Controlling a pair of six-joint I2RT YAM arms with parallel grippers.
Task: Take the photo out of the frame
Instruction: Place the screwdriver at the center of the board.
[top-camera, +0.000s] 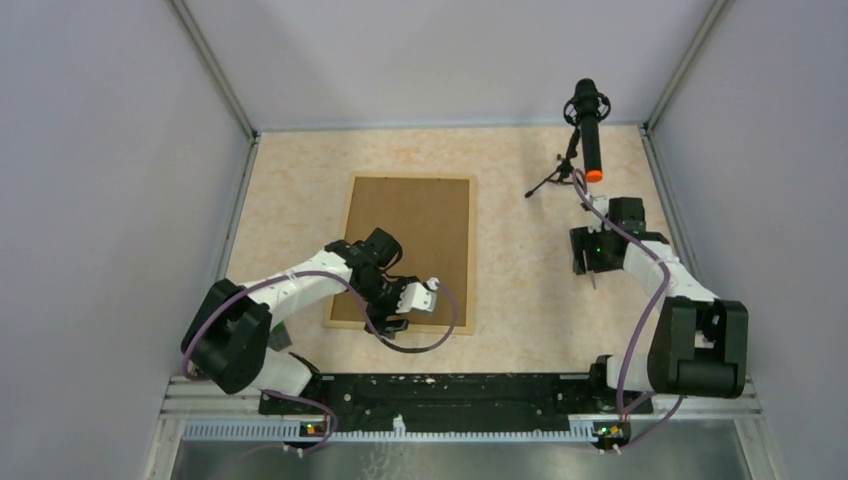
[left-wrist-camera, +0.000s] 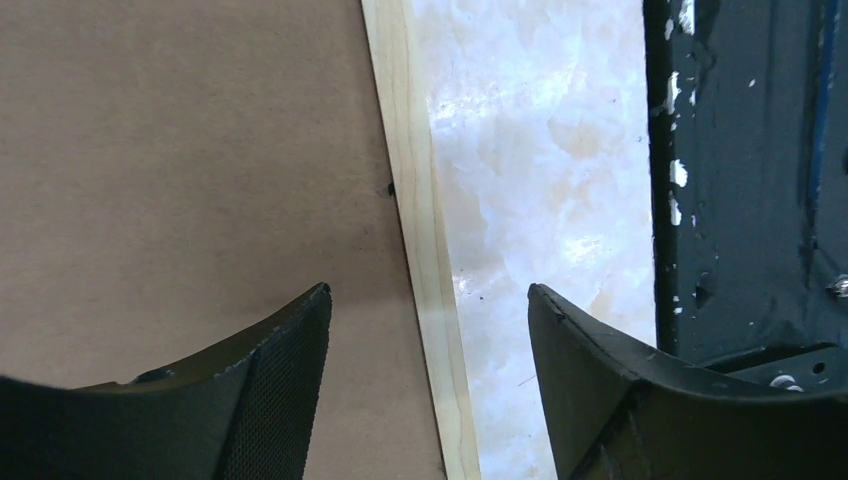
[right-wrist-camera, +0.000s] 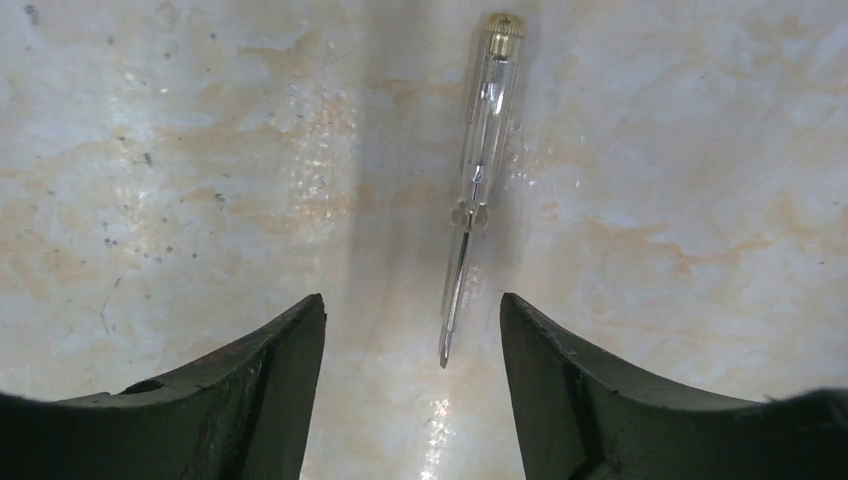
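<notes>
Fibreboard backs the frame (top-camera: 410, 230); left jaws gape astride its pale wood rim; right jaws gape over a clear-handled screwdriver (right-wrist-camera: 480, 150).

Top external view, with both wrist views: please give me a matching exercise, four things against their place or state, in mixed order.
1. thin light-wood picture frame
2. transparent-handled screwdriver
3. black stick-shaped device with orange tip
4. left gripper

A. stands on a small tripod, far right
B. open, straddling a wooden edge
C. lies with brown fibreboard back up
D. lies loose on the table under the open right gripper

Pairs: 1-C, 2-D, 3-A, 4-B
</notes>
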